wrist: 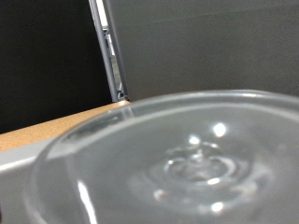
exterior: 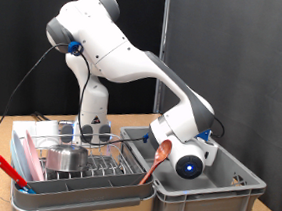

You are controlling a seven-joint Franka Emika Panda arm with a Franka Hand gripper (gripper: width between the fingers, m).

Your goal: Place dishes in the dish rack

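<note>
Over the grey crate [exterior: 208,192], the gripper [exterior: 181,155] hovers above the glass [wrist: 187,159]; its jaw state cannot be told; steel bowl [exterior: 66,159] racked at nine o'clock.

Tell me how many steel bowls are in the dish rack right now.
1: the steel bowl sits among the wire prongs of the dish rack, towards the exterior view's left. Others could be hidden.

No text, label, brand or number is legible in either view.
</note>
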